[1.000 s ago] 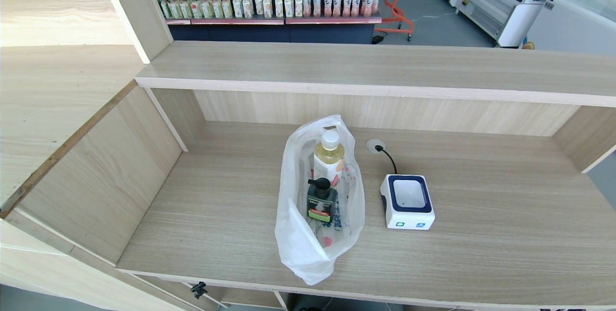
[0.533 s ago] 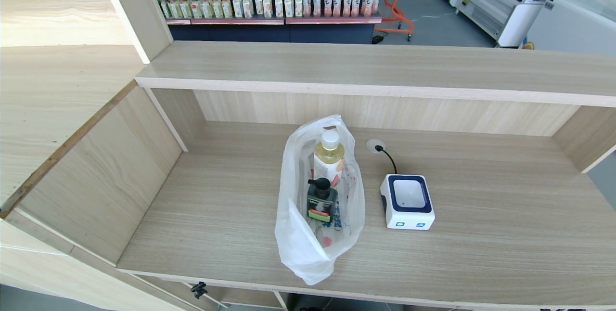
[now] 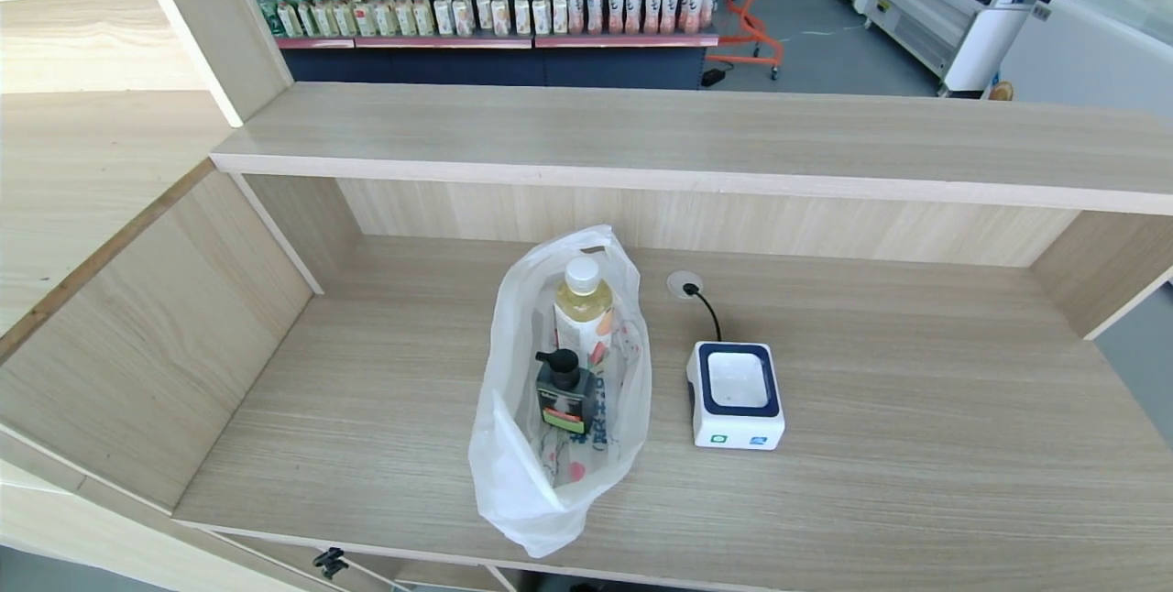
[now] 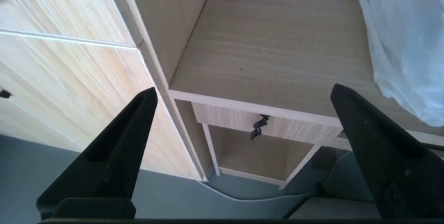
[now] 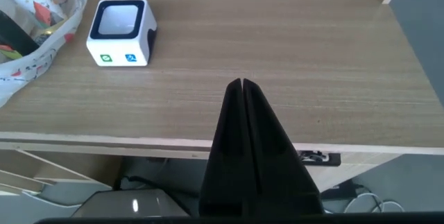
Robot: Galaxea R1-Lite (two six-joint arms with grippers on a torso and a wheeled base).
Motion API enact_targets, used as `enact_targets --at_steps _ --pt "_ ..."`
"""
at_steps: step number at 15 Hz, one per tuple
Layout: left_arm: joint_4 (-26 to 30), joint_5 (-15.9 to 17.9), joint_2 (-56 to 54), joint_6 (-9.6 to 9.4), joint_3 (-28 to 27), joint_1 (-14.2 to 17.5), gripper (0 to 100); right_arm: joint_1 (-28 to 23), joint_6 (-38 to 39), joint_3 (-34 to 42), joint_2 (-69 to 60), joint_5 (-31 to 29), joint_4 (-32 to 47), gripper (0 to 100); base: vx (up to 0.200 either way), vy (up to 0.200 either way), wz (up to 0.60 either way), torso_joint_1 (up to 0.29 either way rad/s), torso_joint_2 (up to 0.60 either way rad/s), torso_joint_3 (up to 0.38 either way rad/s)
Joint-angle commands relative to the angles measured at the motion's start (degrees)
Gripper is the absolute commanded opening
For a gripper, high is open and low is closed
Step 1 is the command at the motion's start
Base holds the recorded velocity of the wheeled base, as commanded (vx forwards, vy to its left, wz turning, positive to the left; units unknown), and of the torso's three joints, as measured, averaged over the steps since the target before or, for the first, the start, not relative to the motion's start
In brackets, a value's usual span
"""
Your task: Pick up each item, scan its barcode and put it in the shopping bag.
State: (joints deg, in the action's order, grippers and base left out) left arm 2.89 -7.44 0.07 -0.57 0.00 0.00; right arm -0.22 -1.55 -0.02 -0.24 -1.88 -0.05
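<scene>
While left gripper (image 4: 244,92) gapes, right gripper (image 5: 241,82) pinched closed, both empty, shopping bag (image 3: 513,482) ahead likely limp, slippery; take handles.

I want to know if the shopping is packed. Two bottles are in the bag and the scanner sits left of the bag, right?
Not quite. The scanner sits right of the bag, not left; the head view shows it. The tall bottle and the small black bottle are indeed in the bag.
</scene>
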Motion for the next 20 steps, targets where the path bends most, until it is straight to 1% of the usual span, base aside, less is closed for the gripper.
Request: enact_targets --at_steps 1,4,6,20 --pt "0.0 0.0 -0.1 0.05 0.0 0.0 100 0.0 0.1 -0.1 0.2 0.0 0.0 0 0.000 0.000 0.00 0.000 0.00 0.000" --pt "0.0 0.0 0.0 -0.13 0.0 0.0 100 0.0 0.0 0.0 0.2 0.0 0.0 0 0.000 0.000 0.00 0.000 0.00 0.000" --pt "0.0 0.0 -0.1 -0.04 0.0 0.0 100 0.0 0.1 -0.1 0.2 0.0 0.0 0 0.200 0.000 0.00 0.007 0.01 0.007" --pt "0.0 0.0 -0.1 -0.04 0.0 0.0 100 0.0 -0.1 0.0 0.2 0.0 0.0 0 0.000 0.000 0.00 0.000 0.00 0.000"
